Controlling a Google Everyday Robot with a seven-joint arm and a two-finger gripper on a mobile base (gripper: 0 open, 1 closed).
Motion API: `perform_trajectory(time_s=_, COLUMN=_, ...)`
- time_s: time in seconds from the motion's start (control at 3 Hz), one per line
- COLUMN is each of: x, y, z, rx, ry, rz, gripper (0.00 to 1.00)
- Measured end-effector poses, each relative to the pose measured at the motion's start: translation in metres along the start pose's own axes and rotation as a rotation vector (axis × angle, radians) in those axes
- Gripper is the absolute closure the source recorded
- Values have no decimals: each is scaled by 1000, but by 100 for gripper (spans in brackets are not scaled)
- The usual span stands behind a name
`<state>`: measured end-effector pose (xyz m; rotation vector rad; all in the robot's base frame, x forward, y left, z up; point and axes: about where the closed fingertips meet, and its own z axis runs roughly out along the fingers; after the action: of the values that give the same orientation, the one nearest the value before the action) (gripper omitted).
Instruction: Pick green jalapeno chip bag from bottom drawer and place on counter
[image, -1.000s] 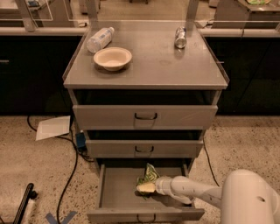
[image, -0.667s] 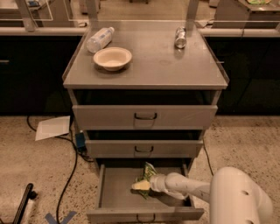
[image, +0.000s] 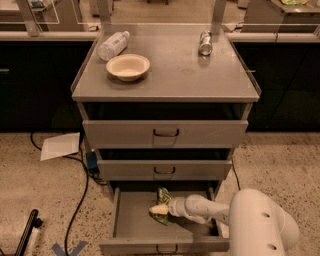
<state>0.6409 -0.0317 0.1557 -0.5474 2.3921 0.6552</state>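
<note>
Counter (image: 170, 80), left to right: bottle (image: 113, 45) at 11 o'clock, bowl (image: 128, 66) at 10, silver can (image: 205, 42) at 1. None of them had moved.

Bottom drawer (image: 131, 222) was pulled open, floor bare on its 9 o'clock side. Green jalapeno chip bag (image: 163, 195) lay mid-drawer, a bit toward 12 (the back), not lifted.

Change over the last second: gripper (image: 159, 210) slid from 3 toward 9 o'clock, and its tip was now on the bag's middle. Bag looked nudged slightly toward 9 as well. Jaw state: couldn't tell, the tip merged with the crumpled foil.

My read: reach phase was done and it was at the grasp point. Lift and carry up to the counter were not started.

Bag orientation: long axis ran roughly 12 to 6, front to back in the drawer, top end tipped slightly toward 1. The arm (image: 200, 209) came in from 3, so it crossed that axis nearly square, across the bag's narrow width
</note>
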Motion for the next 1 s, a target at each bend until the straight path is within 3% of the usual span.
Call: perform_trajectory(time_s=1.0, x=0, y=0, z=0, rx=0, ry=0, rz=0, gripper=89)
